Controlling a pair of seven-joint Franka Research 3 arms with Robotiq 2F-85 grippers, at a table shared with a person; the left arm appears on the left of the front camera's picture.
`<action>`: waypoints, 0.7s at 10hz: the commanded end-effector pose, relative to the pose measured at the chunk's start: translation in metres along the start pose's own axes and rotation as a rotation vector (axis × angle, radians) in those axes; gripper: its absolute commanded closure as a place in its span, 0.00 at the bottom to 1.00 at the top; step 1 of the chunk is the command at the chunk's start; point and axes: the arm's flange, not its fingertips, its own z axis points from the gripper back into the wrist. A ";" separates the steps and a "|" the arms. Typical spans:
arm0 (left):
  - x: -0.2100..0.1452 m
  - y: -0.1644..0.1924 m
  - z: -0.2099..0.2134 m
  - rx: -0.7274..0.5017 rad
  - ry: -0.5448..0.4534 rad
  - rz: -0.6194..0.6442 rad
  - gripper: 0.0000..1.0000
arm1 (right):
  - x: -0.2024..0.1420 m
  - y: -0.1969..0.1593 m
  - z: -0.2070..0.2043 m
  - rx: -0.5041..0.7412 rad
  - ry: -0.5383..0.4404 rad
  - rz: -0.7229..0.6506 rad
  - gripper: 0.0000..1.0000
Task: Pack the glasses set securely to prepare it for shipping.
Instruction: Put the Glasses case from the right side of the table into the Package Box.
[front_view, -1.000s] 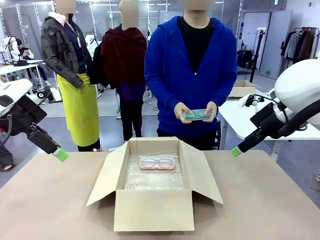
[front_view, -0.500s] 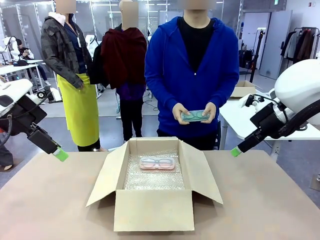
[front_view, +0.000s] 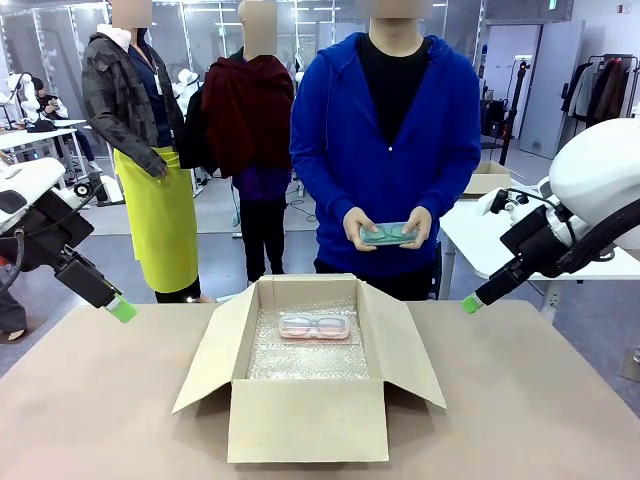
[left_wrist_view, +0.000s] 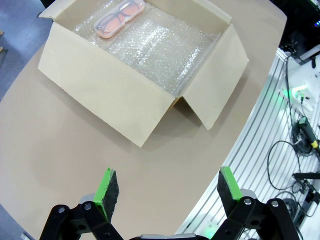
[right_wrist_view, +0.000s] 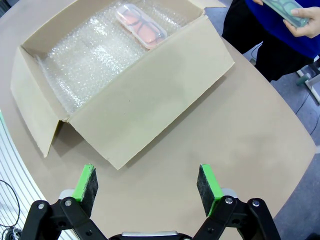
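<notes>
Lowered a touch since a second ago: mint green case (front_view: 388, 233), held flat in the person's hands (front_view: 421, 223) beyond the far edge of the open cardboard box (front_view: 300, 420). Pale pink case (front_view: 314, 325) lying on bubble wrap (front_view: 300, 365) at the box's far end. Left gripper (left_wrist_view: 167, 186) and right gripper (right_wrist_view: 147, 184) unmoved, fingers spread wide, empty, flanking the box. Risk, as judged: cases knocking together in transit if packed without wrap between or over them.
</notes>
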 end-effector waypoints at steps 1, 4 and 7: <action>-0.001 0.002 -0.001 -0.013 -0.023 -0.017 0.00 | 0.004 0.001 0.000 0.001 0.007 -0.014 0.00; -0.001 0.002 -0.001 -0.013 -0.023 -0.017 0.00 | 0.004 0.001 0.000 0.001 0.007 -0.014 0.00; -0.001 0.002 -0.001 -0.013 -0.023 -0.017 0.00 | 0.004 0.001 0.000 0.001 0.007 -0.014 0.00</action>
